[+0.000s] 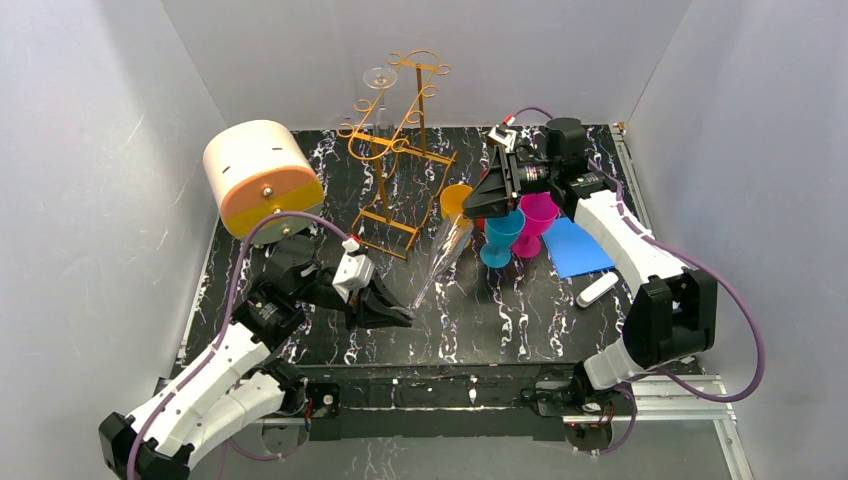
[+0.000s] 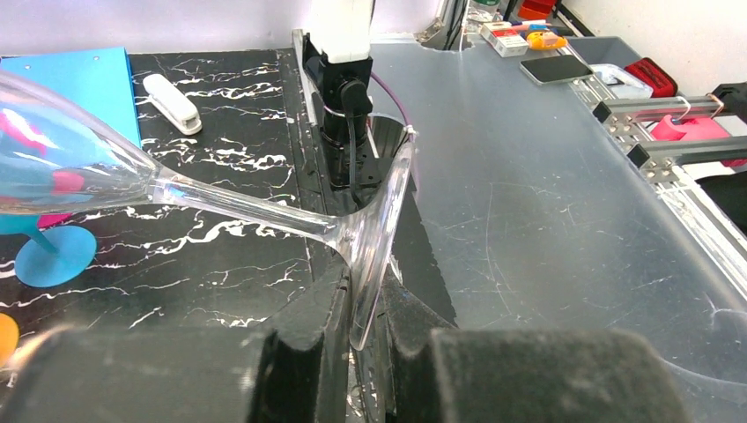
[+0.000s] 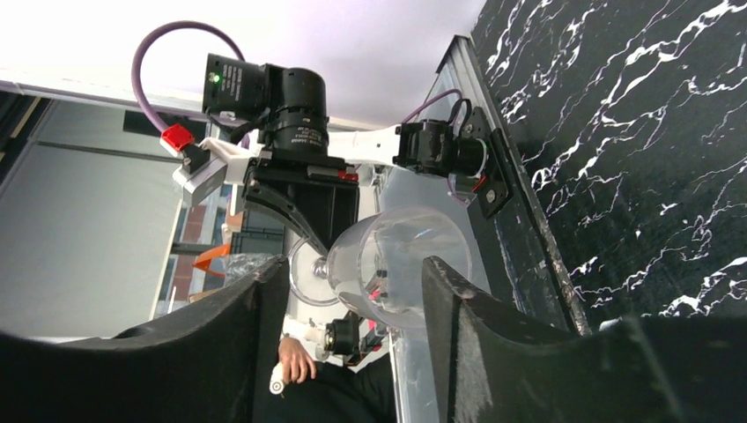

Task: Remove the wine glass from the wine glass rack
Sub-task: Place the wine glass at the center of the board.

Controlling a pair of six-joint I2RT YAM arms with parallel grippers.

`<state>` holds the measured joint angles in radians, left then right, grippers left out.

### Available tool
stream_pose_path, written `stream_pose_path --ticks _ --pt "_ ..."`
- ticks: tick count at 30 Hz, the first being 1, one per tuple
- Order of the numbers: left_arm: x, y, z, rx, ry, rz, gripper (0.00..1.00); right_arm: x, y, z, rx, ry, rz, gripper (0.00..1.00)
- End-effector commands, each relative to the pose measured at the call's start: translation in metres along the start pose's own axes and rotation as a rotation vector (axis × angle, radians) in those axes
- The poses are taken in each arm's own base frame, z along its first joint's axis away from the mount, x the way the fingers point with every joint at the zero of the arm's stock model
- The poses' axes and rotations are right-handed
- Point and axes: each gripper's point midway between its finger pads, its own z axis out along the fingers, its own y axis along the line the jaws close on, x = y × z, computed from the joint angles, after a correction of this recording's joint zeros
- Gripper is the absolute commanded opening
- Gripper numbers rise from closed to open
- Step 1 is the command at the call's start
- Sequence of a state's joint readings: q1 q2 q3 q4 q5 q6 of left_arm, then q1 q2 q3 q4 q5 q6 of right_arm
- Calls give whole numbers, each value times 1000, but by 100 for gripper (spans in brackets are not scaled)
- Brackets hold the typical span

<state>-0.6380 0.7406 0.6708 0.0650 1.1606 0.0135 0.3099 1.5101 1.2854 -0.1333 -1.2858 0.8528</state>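
Note:
The golden wire wine glass rack point(image 1: 395, 160) stands at the back of the black marble table, with one clear glass point(image 1: 379, 85) on its upper left. A second clear wine glass point(image 1: 445, 250) lies tilted in the air in front of the rack. My left gripper point(image 1: 400, 315) is shut on the rim of its foot point(image 2: 370, 256), and the stem point(image 2: 238, 216) runs up and away to the right. My right gripper point(image 1: 478, 205) is at the bowl end. Its fingers point(image 3: 264, 300) stand apart on either side of the bowl point(image 3: 396, 264), with a gap on the left side.
A cream-and-orange cylindrical box point(image 1: 262, 178) lies at the left rear. An orange cup point(image 1: 455, 200), a blue goblet point(image 1: 500, 238) and a pink goblet point(image 1: 538, 220) stand under the right gripper. A blue sheet point(image 1: 578, 248) and a white object point(image 1: 597, 290) lie to the right.

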Motion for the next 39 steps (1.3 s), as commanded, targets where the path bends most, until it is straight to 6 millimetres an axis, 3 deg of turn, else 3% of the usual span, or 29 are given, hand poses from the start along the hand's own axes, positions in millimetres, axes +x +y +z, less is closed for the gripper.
stream_pose_path --ticks 1,11,18,39 --pt "-7 0 1 23 -10 92 0 13 18 -3 -53 67 -43 62" --pt "9 7 6 68 34 64 0 24 19 -5 -56 82 -49 50" --pt "32 16 -2 -17 139 50 0 42 30 -9 -84 131 -68 44" --pt "22 22 -5 -26 181 105 0 71 4 2 40 180 -24 50"
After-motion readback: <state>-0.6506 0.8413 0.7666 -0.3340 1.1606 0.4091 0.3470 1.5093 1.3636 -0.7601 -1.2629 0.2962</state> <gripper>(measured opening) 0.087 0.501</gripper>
